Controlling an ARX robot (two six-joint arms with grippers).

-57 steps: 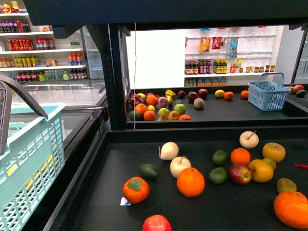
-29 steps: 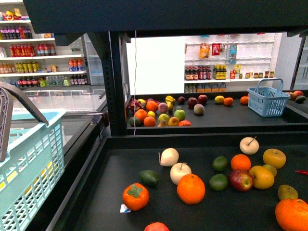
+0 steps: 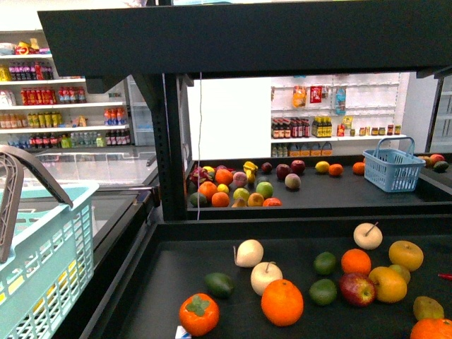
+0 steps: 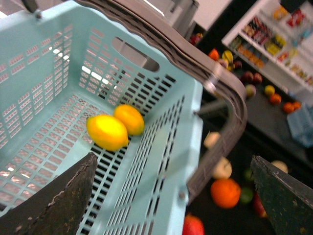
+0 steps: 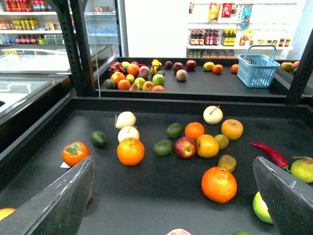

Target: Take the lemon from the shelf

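Lemon (image 4: 107,131) lying inside pale teal basket (image 4: 58,88), touching a second yellow fruit (image 4: 130,119); basket just off the left edge of the shelf (image 3: 176,282) surface. Left hand (image 4: 171,196) spread wide and empty above basket, holding nothing. Right hand (image 5: 173,196) likewise released, over the near edge of the surface, oranges (image 5: 130,151) and apple (image 5: 186,147) scattered mid-deck.

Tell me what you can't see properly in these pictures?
- Front view: the orange at the corner is cut off by the picture's edge.
- Front view: bottle labels on the far wall are too small to read.
- Left wrist view: the fruit outside the basket is blurred.
- Right wrist view: a green fruit is half hidden behind the right end effector.
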